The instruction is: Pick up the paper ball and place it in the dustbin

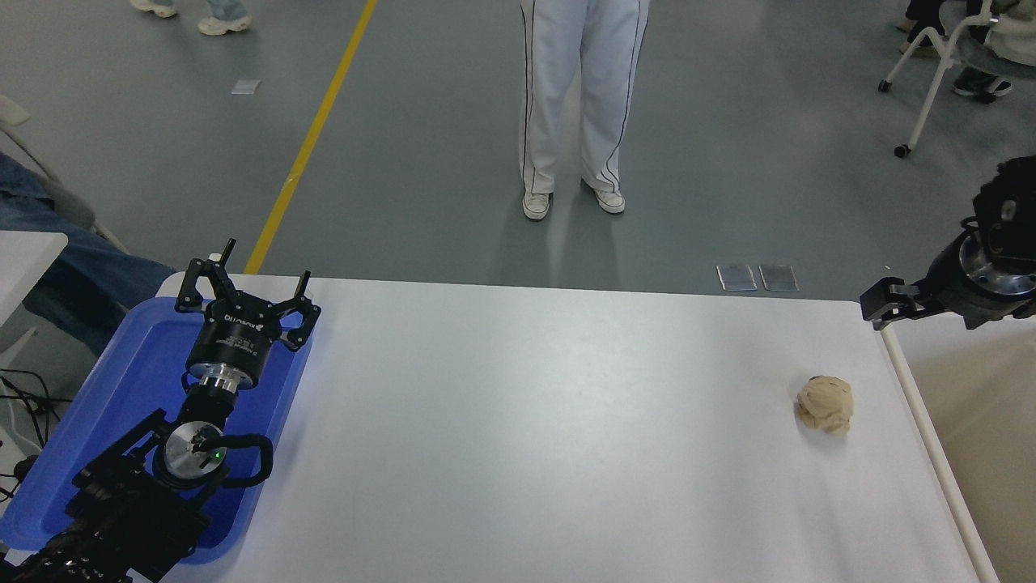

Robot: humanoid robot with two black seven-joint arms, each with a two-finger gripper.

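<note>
- Paper ball (825,404) sitting loose on the counter (550,421), near the right edge, just beside the dustbin (931,429) rim but not touching it.
- Right gripper (882,301) hanging over the far right corner, apart from the ball; wrist and fingers showing at the frame edge, jaws open and empty.
- Left gripper (247,300) parked over the blue tray (121,380) at the far left corner, jaws spread wide, holding nothing.
- Likely trouble: light, crumpled wad, easy to nudge or roll away under a sideways approach; better to come straight down.
- Another risk: arm crossing low over the bin rim and clipping it, shoving the bin along.
- Soft paper may squash and slip out of a shallow pinch; probably needs a grip across the middle.
- Release too close to the rim could bounce the ball back onto the counter or off to the floor.
- Person (579,105) standing beyond the far edge, well apart from the arm.
- Count: one paper ball, one dustbin, one blue tray, two grippers, one counter.
</note>
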